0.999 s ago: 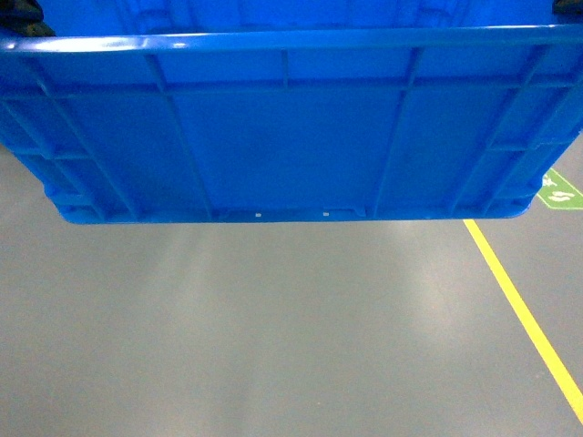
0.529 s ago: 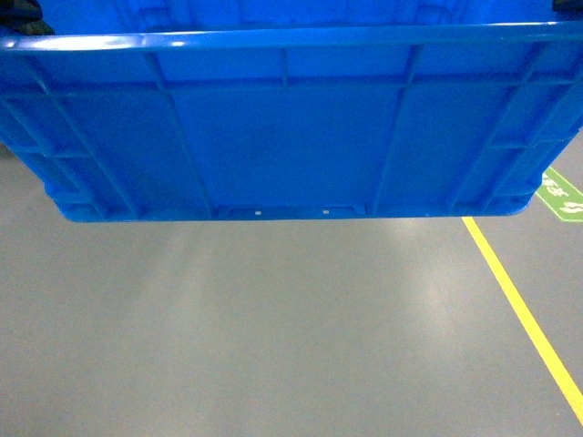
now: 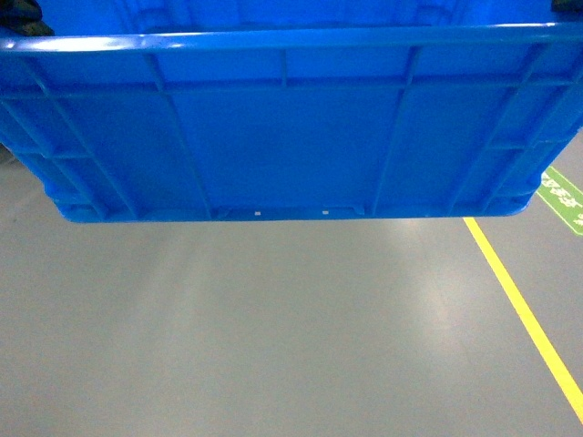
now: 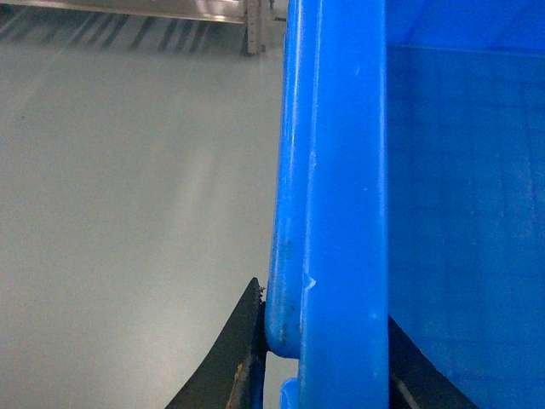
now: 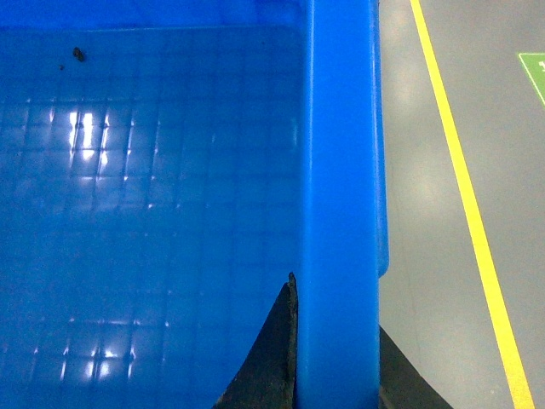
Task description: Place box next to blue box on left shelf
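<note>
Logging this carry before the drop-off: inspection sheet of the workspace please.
Surface: bare grey floor; no table seen.
Job's things: large bright blue ribbed plastic crate, held off the floor; grid-patterned bottom, small dark specks inside. Grey metal rack only partly visible at top of left wrist view.
Clutter: nothing seen.
Grippers: left gripper and right gripper each clamp a crate side rim, one finger inside, one outside.
Cables: nothing seen.
Surroundings: yellow floor line, green floor marking.

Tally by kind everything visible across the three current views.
Blue crate: 1, the box, carried above the floor
Grippers: 2, left gripper and right gripper, each clamped on a rim
Yellow floor line: 1
Green floor marking: 1
Total: 5
</note>
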Motion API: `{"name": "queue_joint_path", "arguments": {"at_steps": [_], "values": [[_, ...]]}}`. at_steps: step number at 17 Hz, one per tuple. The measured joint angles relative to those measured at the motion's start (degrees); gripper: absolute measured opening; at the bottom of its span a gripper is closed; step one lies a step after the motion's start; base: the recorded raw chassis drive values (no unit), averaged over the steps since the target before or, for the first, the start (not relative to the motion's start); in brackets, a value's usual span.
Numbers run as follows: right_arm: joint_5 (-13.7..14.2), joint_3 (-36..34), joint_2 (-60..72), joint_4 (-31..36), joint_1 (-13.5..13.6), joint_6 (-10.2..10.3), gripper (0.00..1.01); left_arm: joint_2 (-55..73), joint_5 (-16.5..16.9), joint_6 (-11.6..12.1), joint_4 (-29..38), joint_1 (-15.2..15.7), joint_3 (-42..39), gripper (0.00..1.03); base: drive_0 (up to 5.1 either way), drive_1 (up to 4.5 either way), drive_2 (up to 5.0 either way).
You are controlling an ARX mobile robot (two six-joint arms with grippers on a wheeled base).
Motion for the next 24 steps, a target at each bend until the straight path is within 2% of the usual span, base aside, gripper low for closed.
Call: {"name": "queue_joint_path", "arguments": {"at_steps": [24], "values": [[-0.02, -0.09, 0.00, -0.07, 0.00, 0.11, 0.08, 0.02, 0.00, 0.09, -0.11, 0.00, -0.02, 0.19, 0.0, 4.35, -4.3]]}}
